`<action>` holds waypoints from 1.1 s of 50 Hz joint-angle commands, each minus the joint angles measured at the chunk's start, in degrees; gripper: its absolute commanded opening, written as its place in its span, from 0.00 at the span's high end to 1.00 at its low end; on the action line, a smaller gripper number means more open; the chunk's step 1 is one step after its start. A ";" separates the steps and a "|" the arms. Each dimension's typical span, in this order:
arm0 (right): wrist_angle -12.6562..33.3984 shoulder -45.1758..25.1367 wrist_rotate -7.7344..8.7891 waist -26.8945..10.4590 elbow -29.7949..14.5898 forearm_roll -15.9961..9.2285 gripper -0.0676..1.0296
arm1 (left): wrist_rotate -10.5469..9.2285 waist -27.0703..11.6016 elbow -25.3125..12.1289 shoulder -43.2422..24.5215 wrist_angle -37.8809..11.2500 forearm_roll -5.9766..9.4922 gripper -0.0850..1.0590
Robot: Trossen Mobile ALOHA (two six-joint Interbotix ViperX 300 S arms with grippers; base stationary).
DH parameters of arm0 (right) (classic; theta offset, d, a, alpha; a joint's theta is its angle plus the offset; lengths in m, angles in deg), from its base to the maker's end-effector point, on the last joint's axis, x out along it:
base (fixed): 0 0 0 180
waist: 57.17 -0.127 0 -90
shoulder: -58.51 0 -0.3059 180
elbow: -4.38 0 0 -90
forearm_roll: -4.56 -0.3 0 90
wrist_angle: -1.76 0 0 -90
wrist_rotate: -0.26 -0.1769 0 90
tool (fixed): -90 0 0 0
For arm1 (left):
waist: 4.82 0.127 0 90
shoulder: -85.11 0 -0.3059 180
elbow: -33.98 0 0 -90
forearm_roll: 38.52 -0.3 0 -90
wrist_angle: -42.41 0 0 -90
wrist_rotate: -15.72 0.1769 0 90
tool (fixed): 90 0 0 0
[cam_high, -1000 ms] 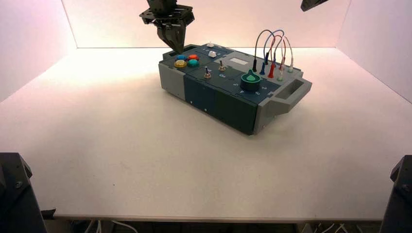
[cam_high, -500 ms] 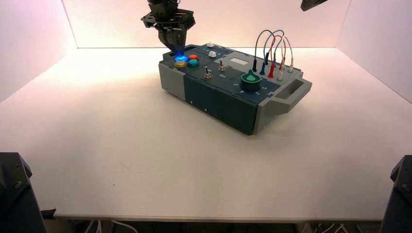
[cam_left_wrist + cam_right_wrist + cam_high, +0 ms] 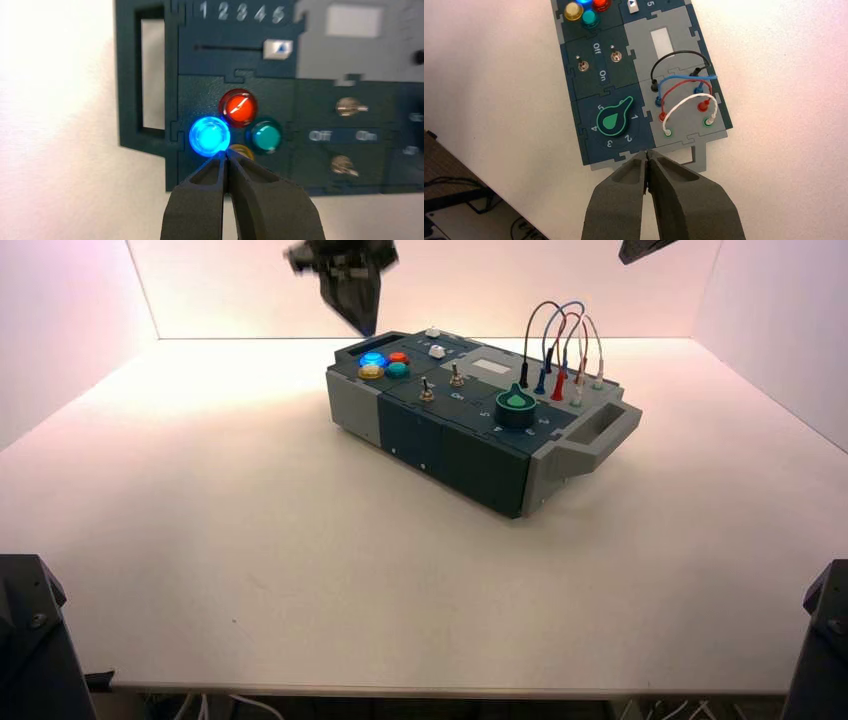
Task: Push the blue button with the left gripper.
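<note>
Hand of my left arm (image 3: 367, 322), black fingers pressed together into an empty wedge for poking, hovers above the small round glowing blue button (image 3: 372, 360) at the grey-blue box's (image 3: 470, 455) far-left corner.

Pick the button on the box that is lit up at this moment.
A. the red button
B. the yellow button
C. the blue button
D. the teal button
C: the blue button glows bright in the left wrist view, while the red button and teal button beside it are unlit; the left gripper is shut and lifted clear above it.
</note>
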 commanded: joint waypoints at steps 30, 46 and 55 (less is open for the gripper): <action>0.35 1.85 0.35 -0.26 2.11 0.26 0.96 | -0.44 0.00 1.23 6.42 -2.29 -0.53 0.95; 0.26 3.43 0.35 -0.26 2.99 0.26 0.96 | -0.26 0.09 1.85 6.77 -1.76 -0.62 0.95; 0.35 3.96 0.35 -0.26 3.34 0.18 0.96 | -0.26 0.26 1.85 6.86 -1.85 -0.62 0.95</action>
